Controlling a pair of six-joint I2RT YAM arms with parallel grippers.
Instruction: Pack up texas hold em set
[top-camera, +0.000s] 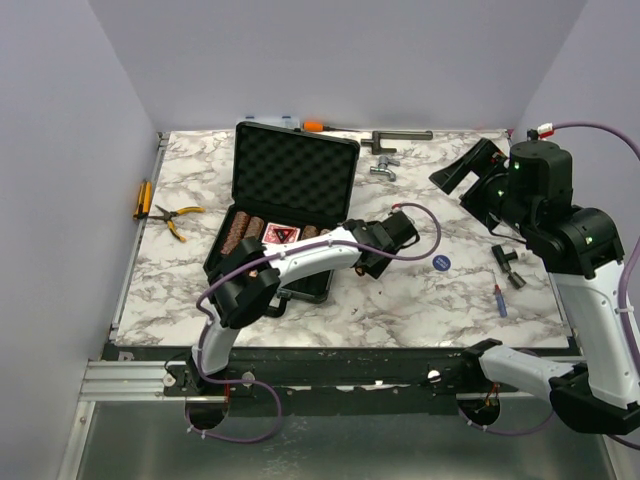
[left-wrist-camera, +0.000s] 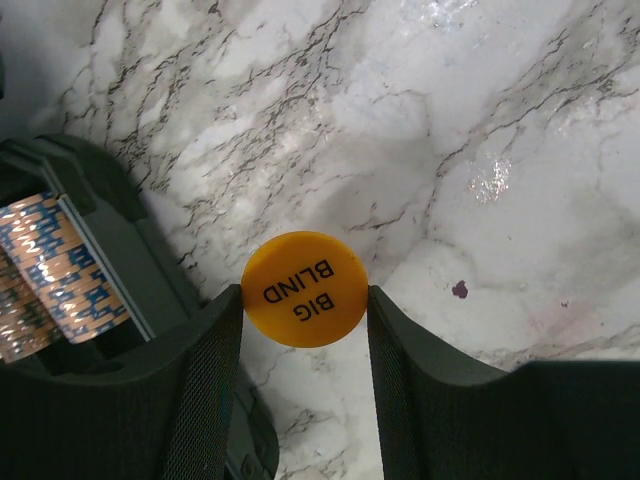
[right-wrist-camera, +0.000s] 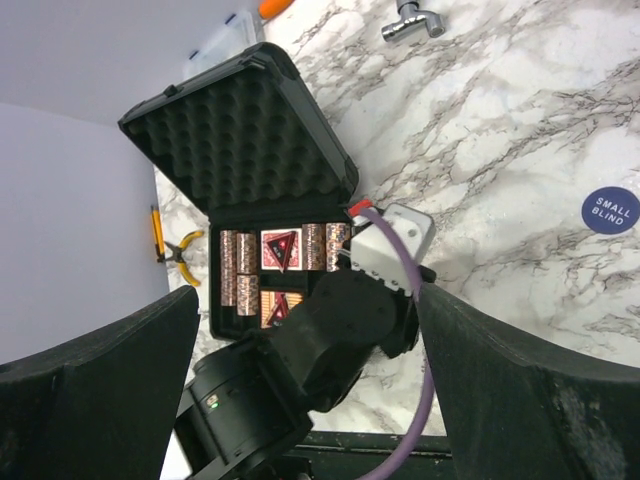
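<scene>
The black case (top-camera: 292, 170) lies open with its foam lid up. Brown chip stacks (top-camera: 241, 232) and a red card deck (top-camera: 279, 235) sit in its tray. In the right wrist view the case (right-wrist-camera: 250, 130) holds chip stacks (right-wrist-camera: 236, 270) and a deck (right-wrist-camera: 280, 250) with a triangular token on it. My left gripper (left-wrist-camera: 304, 300) hovers just right of the case (left-wrist-camera: 120, 250), shut on an orange round "BIG BLIND" token (left-wrist-camera: 304, 288) by its edges. From above, that left gripper (top-camera: 380, 255) points down. A blue "SMALL BLIND" token (top-camera: 442, 263) (right-wrist-camera: 610, 210) lies on the marble. My right gripper (top-camera: 470, 180) (right-wrist-camera: 308, 300) is raised at the right, open and empty.
Yellow-handled pliers (top-camera: 175, 218) and an orange screwdriver (top-camera: 140, 200) lie left of the case. A clear organiser box (top-camera: 270, 122), an orange-handled tool (top-camera: 313, 126) and metal fittings (top-camera: 385, 165) sit along the back. Small black parts (top-camera: 510, 265) and a blue screwdriver (top-camera: 500, 300) lie at the right.
</scene>
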